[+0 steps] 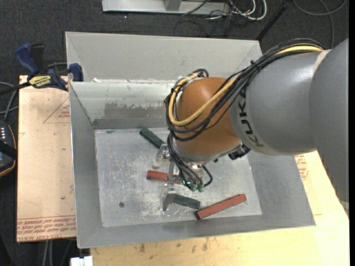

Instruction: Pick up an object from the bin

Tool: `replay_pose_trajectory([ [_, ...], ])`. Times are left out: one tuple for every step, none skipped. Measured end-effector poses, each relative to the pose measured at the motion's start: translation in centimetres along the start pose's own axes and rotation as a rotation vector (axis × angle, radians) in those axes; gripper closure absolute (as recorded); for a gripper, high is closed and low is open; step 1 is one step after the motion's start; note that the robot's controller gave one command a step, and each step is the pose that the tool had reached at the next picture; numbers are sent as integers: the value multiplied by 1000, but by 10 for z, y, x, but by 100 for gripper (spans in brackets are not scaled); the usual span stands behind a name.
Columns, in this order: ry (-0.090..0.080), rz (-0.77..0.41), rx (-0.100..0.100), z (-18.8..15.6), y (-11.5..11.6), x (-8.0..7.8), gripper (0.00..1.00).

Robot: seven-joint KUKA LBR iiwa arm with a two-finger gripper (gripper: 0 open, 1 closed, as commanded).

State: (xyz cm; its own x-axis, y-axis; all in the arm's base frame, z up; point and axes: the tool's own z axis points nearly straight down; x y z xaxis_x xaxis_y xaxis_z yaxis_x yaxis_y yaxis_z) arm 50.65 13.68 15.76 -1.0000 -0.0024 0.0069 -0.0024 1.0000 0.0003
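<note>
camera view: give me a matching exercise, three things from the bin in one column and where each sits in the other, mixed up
Column one:
1. long red-brown bar
2. small red piece
3. dark green strip

Column two:
a. by the gripper fingers, near the front
b. mid-floor, left of the gripper
c. front right of the bin floor

Pairs: 1-c, 2-b, 3-a

Four items are carried on grey bin (113, 170) floor: dark green bar (150, 136) far, red stub (156, 175) centre, green piece (186, 201) and red bar (221, 206) near.
</note>
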Motion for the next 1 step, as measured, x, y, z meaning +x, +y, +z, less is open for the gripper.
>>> replay_pose_trajectory([
  [-6, 2, -1, -3, -1, -2, 0],
])
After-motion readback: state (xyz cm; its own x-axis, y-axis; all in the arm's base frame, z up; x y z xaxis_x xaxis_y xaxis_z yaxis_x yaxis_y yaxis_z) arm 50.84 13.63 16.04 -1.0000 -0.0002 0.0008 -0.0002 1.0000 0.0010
